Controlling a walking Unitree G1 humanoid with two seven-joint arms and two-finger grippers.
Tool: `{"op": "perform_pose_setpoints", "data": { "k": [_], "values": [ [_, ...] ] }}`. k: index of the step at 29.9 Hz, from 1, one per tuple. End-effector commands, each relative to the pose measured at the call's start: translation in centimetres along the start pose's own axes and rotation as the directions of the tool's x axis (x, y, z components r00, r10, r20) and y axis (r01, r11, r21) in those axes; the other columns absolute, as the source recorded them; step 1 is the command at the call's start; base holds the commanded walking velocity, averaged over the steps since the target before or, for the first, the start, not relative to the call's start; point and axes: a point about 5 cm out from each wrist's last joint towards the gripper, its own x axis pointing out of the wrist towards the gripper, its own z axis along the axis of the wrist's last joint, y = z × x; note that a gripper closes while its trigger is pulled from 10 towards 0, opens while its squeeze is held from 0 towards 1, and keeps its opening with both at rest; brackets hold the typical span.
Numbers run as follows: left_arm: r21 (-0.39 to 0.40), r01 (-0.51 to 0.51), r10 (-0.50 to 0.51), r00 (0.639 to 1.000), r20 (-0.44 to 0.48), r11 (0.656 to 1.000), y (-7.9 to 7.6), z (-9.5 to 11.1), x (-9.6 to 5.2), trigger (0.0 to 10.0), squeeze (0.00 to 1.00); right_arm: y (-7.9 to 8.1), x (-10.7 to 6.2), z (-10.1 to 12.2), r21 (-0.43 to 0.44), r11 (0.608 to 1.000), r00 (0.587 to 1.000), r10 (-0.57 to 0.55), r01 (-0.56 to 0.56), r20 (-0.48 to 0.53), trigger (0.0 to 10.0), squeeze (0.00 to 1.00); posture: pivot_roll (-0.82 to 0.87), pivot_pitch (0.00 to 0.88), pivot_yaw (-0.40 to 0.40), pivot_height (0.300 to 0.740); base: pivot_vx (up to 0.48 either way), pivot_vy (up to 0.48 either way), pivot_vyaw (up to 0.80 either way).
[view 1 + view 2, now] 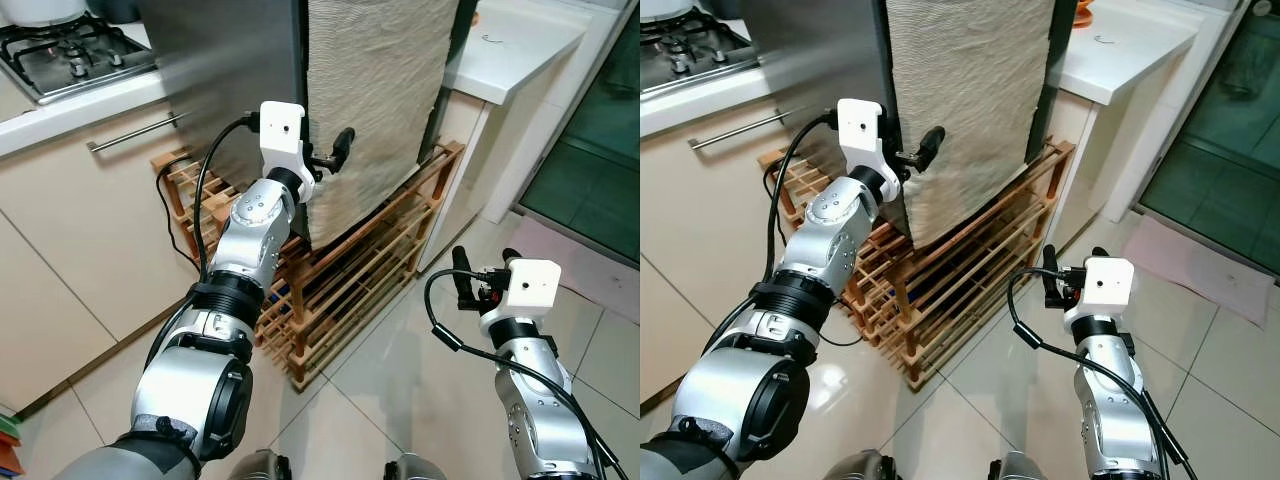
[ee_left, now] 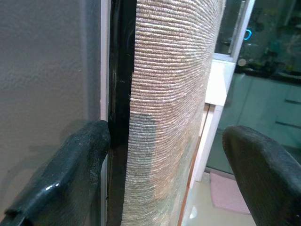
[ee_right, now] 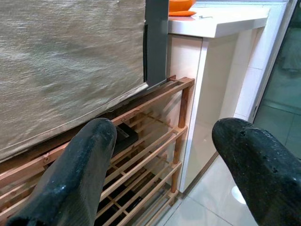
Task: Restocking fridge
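1. The left hand (image 1: 333, 158) is raised to the front corner of the fridge (image 1: 225, 70), its two fingers spread apart, one finger (image 2: 70, 169) against the dark seam at the door's edge.
2. A woven beige cloth (image 1: 375, 100) hangs over the fridge front, directly ahead of that hand and just past its fingers.
3. The fridge stands on a slatted wooden rack (image 1: 345, 290), below the left hand.
4. The right hand (image 1: 482, 270) hovers low over the tiled floor (image 1: 400, 390), fingers wide apart and gripping nothing, well apart from the fridge.
5. Ahead of the right hand stands a white desk (image 1: 520, 45); beyond the left arm sits a gas stove (image 1: 70, 50).
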Motion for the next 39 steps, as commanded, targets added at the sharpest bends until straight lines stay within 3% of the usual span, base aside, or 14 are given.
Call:
{"op": "perform_pose_setpoints", "data": {
  "k": [1,3,4,6,9,14,19,25,27,30,32,34,37,39],
  "values": [
    [0.059,0.132,-0.133,0.991,0.017,0.99,-2.0,1.0,0.8,10.0,0.0,-0.5,-0.3,-0.2,0.001,1.0,1.0,-0.018,0.018,-0.019,10.0,0.0,-0.14,0.008,0.036,0.703,0.0,0.0,0.0],
    [0.072,0.152,-0.153,0.988,0.007,0.986,-2.3,0.9,0.8,10.0,0.0,-0.5,-0.3,-0.2,0.002,1.0,1.0,-0.018,0.018,-0.021,10.0,0.0,-0.14,0.008,0.036,0.703,0.0,0.0,0.0],
    [0.127,0.267,-0.262,0.964,-0.055,0.955,-4.0,0.2,0.9,10.0,0.0,-0.5,-0.3,-0.4,0.0,1.0,0.999,-0.018,0.018,-0.027,10.0,0.0,-0.14,0.009,0.035,0.703,0.0,0.0,0.0],
    [0.152,0.336,-0.325,0.941,-0.095,0.929,-4.9,-0.3,0.8,10.0,0.0,-0.6,-0.3,-0.4,0.0,1.0,0.999,-0.018,0.018,-0.029,10.0,0.0,-0.14,0.009,0.034,0.703,0.0,0.0,0.0],
    [0.085,0.434,-0.421,0.897,-0.133,0.897,-7.1,-1.2,0.6,10.0,0.0,-0.6,-0.3,-0.5,-0.002,1.0,0.999,-0.019,0.019,-0.034,10.0,0.0,-0.13,0.009,0.033,0.703,0.0,0.0,0.0],
    [-0.107,0.558,-0.565,0.824,-0.042,0.823,-11.7,-0.3,0.5,10.0,0.0,-0.6,-0.3,-0.4,0.0,1.0,0.999,-0.016,0.016,-0.03,10.0,0.0,-0.14,0.007,0.033,0.703,0.0,0.0,0.0],
    [-0.171,0.649,-0.65,0.758,0.053,0.742,-13.7,1.2,-0.1,10.0,0.0,-0.4,-0.3,-0.5,0.0,1.0,0.999,-0.004,0.004,-0.038,10.0,0.0,-0.15,0.001,0.03,0.703,0.0,0.0,0.0],
    [-0.19,0.641,-0.643,0.763,0.062,0.743,-12.6,1.5,-0.6,10.0,0.0,-0.4,-0.5,-0.8,-0.003,1.0,0.998,0.012,-0.012,-0.06,10.0,0.0,-0.16,0.0,0.031,0.703,0.0,0.0,0.0],
    [-0.176,0.614,-0.615,0.787,0.054,0.77,-11.6,1.5,-1.2,10.0,0.0,-0.3,-0.7,-1.3,-0.004,1.0,0.997,0.017,-0.017,-0.08,10.0,0.0,-0.16,0.0,0.031,0.703,0.0,0.0,0.0],
    [-0.197,0.438,-0.438,0.898,0.045,0.877,-8.4,0.8,-1.6,10.0,0.0,-0.1,-0.8,-1.4,0.005,1.0,0.997,0.019,-0.018,-0.079,10.0,0.0,-0.15,0.0,0.033,0.703,0.0,0.0,0.0],
    [-0.205,0.378,-0.378,0.925,0.042,0.903,-7.5,0.6,-1.8,10.0,0.0,-0.1,-0.7,-1.3,0.009,1.0,0.997,0.018,-0.018,-0.078,10.0,0.0,-0.15,0.0,0.033,0.703,0.0,0.0,0.0],
    [-0.167,0.145,-0.143,0.989,0.028,0.975,-3.7,-0.6,-2.7,10.0,0.0,-0.2,-0.5,-1.1,0.021,1.0,0.998,0.003,-0.002,-0.067,10.0,0.0,-0.13,0.0,0.032,0.703,0.0,0.0,0.0],
    [-0.094,-0.113,0.115,0.993,0.011,0.989,0.6,-2.2,-5.1,10.0,0.0,-0.2,0.0,-0.6,0.03,1.0,0.999,-0.002,0.003,-0.045,10.0,0.0,-0.12,0.0,0.029,0.703,0.0,0.0,0.0],
    [-0.069,-0.171,0.172,0.985,0.008,0.983,1.5,-2.6,-6.0,10.0,0.0,-0.2,0.2,-0.5,0.028,1.0,0.999,0.002,-0.001,-0.041,10.0,0.0,-0.12,0.0,0.029,0.703,0.0,0.0,0.0]
  ]
}}
